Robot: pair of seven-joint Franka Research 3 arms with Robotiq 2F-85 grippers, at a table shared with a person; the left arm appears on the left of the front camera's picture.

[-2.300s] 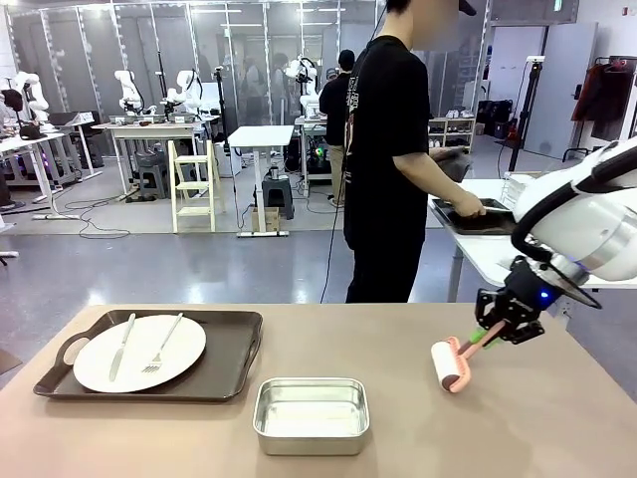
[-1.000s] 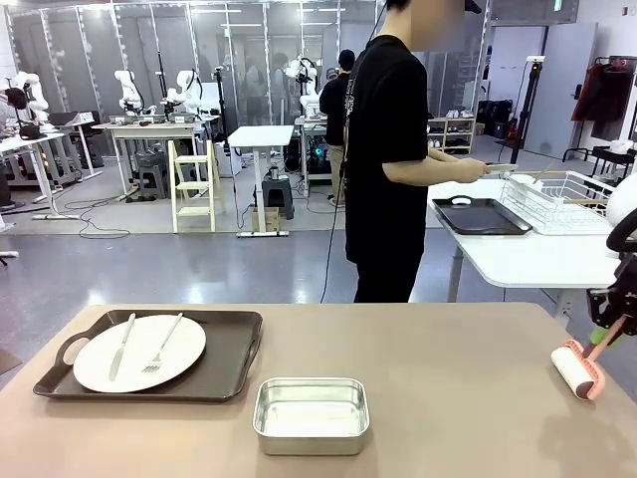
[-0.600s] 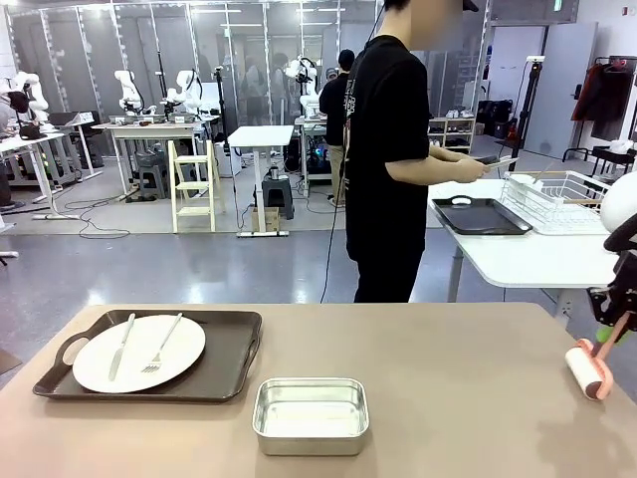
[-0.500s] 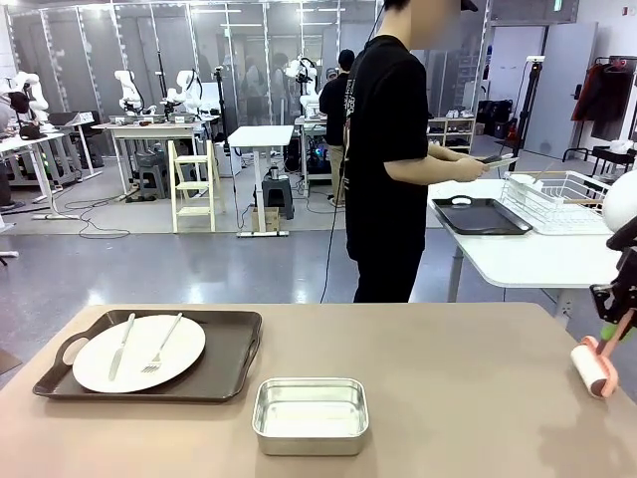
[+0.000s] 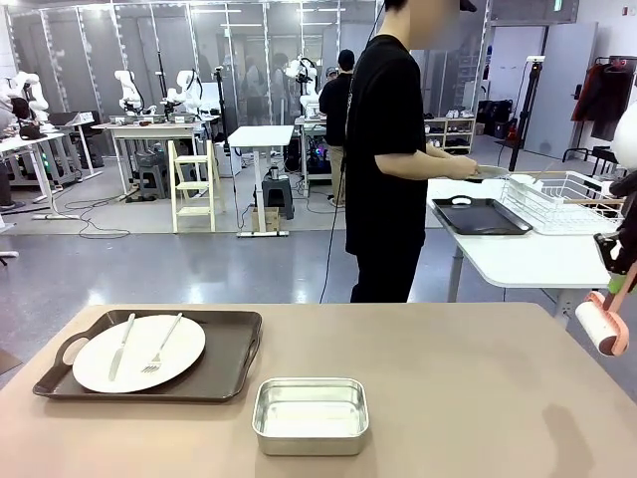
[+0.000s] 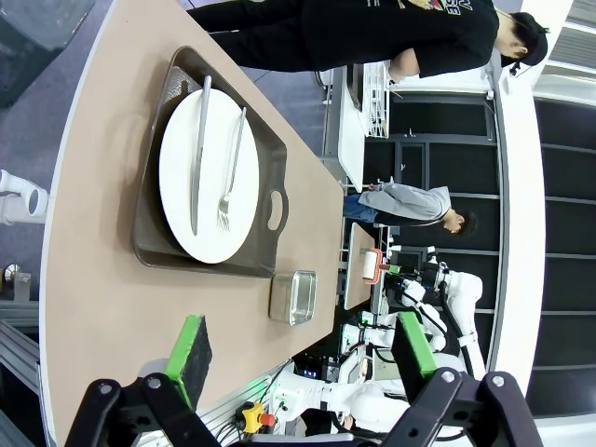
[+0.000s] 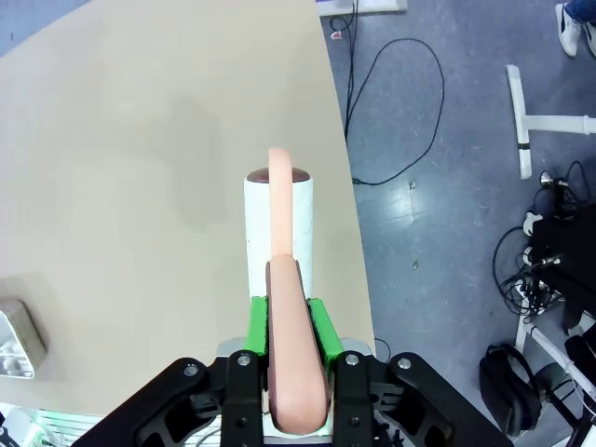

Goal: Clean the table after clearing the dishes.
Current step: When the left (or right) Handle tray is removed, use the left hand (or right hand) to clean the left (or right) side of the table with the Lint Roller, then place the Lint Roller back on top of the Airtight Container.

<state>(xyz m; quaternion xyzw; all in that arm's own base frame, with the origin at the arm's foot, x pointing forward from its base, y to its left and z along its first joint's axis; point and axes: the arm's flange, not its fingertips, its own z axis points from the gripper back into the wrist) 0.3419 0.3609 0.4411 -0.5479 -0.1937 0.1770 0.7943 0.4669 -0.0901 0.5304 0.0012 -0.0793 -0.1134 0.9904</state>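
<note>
Left gripper (image 6: 300,346): jaws released wide, grasping nothing, above the table's left side.
Dishes: white plate (image 5: 139,352) with knife (image 5: 121,346) and fork (image 5: 161,344) on a dark tray (image 5: 229,363), ahead of the left gripper's fingers, well apart from the right gripper.
Steel pan (image 5: 311,414): beyond the tray from the left gripper.
Table (image 5: 448,398): below both grippers.
Right gripper (image 5: 615,274): clenched on a pink lint roller's (image 5: 601,327) handle.
Lint roller: white roll straight ahead of the right gripper's pads, over the table's right edge.

Grey floor (image 5: 149,269) gleaming, white stepladder (image 5: 195,182) before glass partition (image 5: 239,60), wire rack (image 5: 557,194) on white side bench (image 5: 518,261)
</note>
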